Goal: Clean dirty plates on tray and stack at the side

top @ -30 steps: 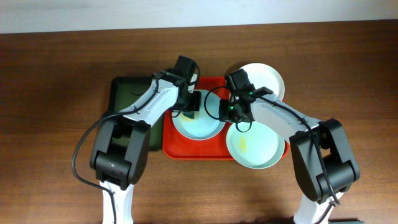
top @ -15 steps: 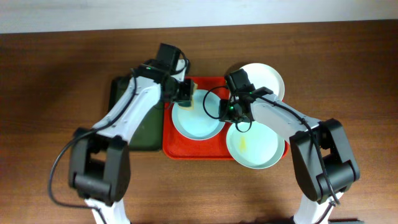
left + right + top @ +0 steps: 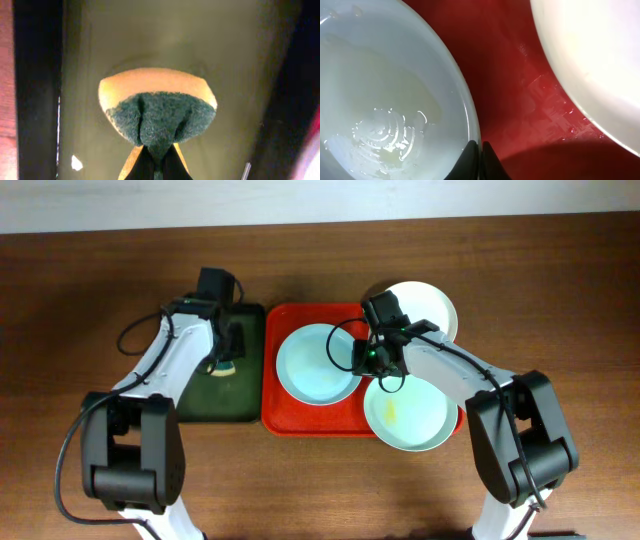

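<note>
Wooden table (image 3: 90, 280) under everything.

Far left: dark green tray (image 3: 200, 395), narrow, flat on the table, just beside the red tray. Over its upper half, left pincer (image 3: 158, 159) clamped tight on a sponge (image 3: 157, 107). Yellow body, dark green scouring face toward the wrist camera, creased where pinched. Sponge low over the green tray's floor; touching or not, cannot tell. Small white fleck on that floor, lower left in the left wrist view.

Centre: red tray (image 3: 300, 423), rectangular, raised rim, rounded corners. Pale blue plate (image 3: 312, 370) flat on its left half. Wet sheen and ripples across the plate's floor in the right wrist view.

At the blue plate's right edge: right pincer (image 3: 479, 155) closed on the rim, thin lip nipped between the fingertips. Strip of bare red between this plate and the pale plate beside it in the right wrist view.

Further right: pale green plate (image 3: 425, 425) at the tray's robot-side right corner, overhanging the rim toward the table, yellow smear (image 3: 392, 412) near its middle. White plate (image 3: 428, 305) at the far right corner, partly over the tray, partly out over the table.
</note>
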Available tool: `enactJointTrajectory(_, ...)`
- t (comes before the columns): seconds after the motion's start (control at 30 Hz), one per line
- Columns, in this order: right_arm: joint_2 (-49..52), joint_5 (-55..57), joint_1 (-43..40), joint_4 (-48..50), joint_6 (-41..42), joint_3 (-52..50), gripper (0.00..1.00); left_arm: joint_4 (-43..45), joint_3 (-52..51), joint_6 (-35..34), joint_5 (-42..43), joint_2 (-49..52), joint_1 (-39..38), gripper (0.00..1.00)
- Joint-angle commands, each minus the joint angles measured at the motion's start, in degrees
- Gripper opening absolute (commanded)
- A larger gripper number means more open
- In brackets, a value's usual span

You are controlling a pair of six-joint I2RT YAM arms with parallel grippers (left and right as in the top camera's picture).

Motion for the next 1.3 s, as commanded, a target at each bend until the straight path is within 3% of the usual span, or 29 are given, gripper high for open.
enactJointTrajectory(0.0,-0.9,0.1,0.3,-0.3,0.2,-0.7,0.04,4.7,-4.5,0.9,-0.9,-0.3,0.2,0.00)
enactJointTrajectory(0.17,-0.9,0.1,0.3,-0.3,0.2,-0.7,0.04,7.0,-6.5,0.9,-0.9,-0.3,0.2,0.03)
enactJointTrajectory(0.27,-0.9,0.1,0.3,-0.3,0.2,-0.7,0.05,6.1,-5.7,0.9,-0.9,-0.6,0.2,0.38)
enactJointTrajectory(0.43,-0.9,0.1,0.3,-0.3,0.2,-0.7,0.05,3.0,-0.3,0.9,-1.0,-8.9,0.3,0.64)
enactJointTrajectory(0.5,-0.9,0.1,0.3,-0.3,0.2,-0.7,0.12,3.4,1.1,0.8,-1.4,-15.8,1.9,0.91)
enactJointTrajectory(0.53,-0.9,0.1,0.3,-0.3,0.2,-0.7,0.13,3.7,1.1,0.2,-2.7,-19.1,3.4,1.00)
enactJointTrajectory(0.67,-0.9,0.1,0.3,-0.3,0.2,-0.7,0.18,1.7,1.1,0.2,-5.6,-26.1,10.3,0.99)
enactJointTrajectory(0.73,-0.9,0.1,0.3,-0.3,0.2,-0.7,0.20,1.6,1.0,0.3,-5.7,-26.4,12.1,0.99)
enactJointTrajectory(0.87,-0.9,0.1,0.3,-0.3,0.2,-0.7,0.25,0.0,1.0,1.0,-14.5,-26.2,15.5,0.99)
enactJointTrajectory(1.03,-0.9,0.1,0.3,-1.9,0.2,-0.7,0.25,-1.0,1.0,0.9,-14.4,-26.2,23.7,0.99)
enactJointTrajectory(1.17,-0.9,0.1,0.3,-1.9,0.2,-0.7,0.18,-1.0,1.0,0.9,-14.4,-26.2,24.4,1.00)
enactJointTrajectory(1.27,-0.9,0.1,0.3,-1.9,0.3,-0.7,0.21,-1.0,1.0,0.9,-14.4,-26.2,24.5,1.00)
